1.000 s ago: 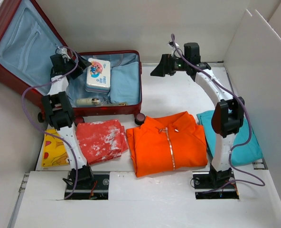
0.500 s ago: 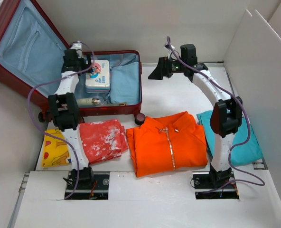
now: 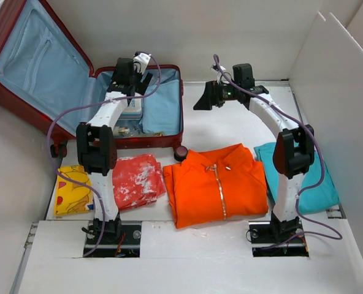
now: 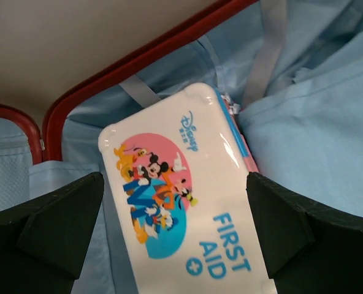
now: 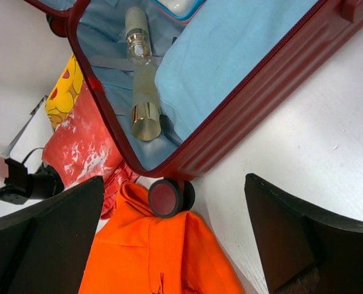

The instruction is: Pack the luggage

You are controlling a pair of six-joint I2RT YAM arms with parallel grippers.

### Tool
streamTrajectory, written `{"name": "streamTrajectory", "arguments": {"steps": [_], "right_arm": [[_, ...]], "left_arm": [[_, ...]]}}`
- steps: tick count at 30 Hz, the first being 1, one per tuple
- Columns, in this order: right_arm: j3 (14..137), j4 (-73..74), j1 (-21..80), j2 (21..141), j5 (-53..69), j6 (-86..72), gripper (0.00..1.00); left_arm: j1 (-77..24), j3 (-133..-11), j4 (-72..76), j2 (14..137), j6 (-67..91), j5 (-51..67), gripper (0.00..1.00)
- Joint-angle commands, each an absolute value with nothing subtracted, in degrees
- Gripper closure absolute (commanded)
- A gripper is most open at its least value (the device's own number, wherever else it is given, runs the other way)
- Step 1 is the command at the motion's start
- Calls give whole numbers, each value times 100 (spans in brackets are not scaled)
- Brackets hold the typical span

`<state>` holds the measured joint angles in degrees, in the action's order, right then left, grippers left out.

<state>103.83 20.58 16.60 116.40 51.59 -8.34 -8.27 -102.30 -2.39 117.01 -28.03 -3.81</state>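
Red luggage [image 3: 152, 142] open, left tool [image 4: 180, 242] shifted right, spread above first-aid tin [image 4: 169, 184]

Bright, even light with soft shadows throughout; wrist views sharp, near jaws slightly blurred

Open luggage [image 3: 37, 64] at far left, left gripper [image 3: 136, 73] over its base, right gripper [image 3: 201, 98] above table [image 3: 230, 131] beside it; jacket [image 3: 215, 184], red cloth [image 3: 132, 177], yellow cloth [image 3: 71, 191], teal cloth [image 3: 324, 184] lie nearer
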Motion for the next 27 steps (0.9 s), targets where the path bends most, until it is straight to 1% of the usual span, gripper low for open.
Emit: {"name": "streamTrajectory", "arguments": {"steps": [1, 5, 9, 10, 12, 16, 20, 24, 25, 27], "right_arm": [[10318, 2030, 1705, 11215, 5238, -642, 0], [10257, 2135, 1705, 11162, 5238, -510, 0], [10205, 2188, 1705, 11162, 5238, -457, 0], [10204, 2188, 1705, 11162, 5238, -457, 0], [10204, 2188, 1705, 11162, 5238, -457, 0], [10204, 2188, 1705, 11101, 5291, -405, 0], [10204, 2188, 1652, 11101, 5291, -404, 0], [10204, 2188, 1652, 11048, 5291, -404, 0], [10204, 2188, 1600, 11048, 5291, -404, 0], [10204, 2188, 1600, 11048, 5291, -404, 0]], "left_arm": [[-888, -10669, -668, 12137, -2796, -711, 0], [-835, -10862, -668, 12409, -2672, -861, 0], [-835, -10978, -958, 12542, -2550, -555, 0], [-765, -10978, -1045, 12594, -2497, -327, 0], [-712, -10978, -1107, 12647, -2374, -325, 0], [-580, -11048, -1160, 12858, -2373, -711, 0], [-247, -11048, -1213, 12911, -2514, -651, 0], [-105, -10530, -793, 12683, -3092, -650, 3], [-105, -10416, -687, 12683, -3442, -650, 3], [-53, -10257, -537, 12612, -3647, -520, 3]]}}
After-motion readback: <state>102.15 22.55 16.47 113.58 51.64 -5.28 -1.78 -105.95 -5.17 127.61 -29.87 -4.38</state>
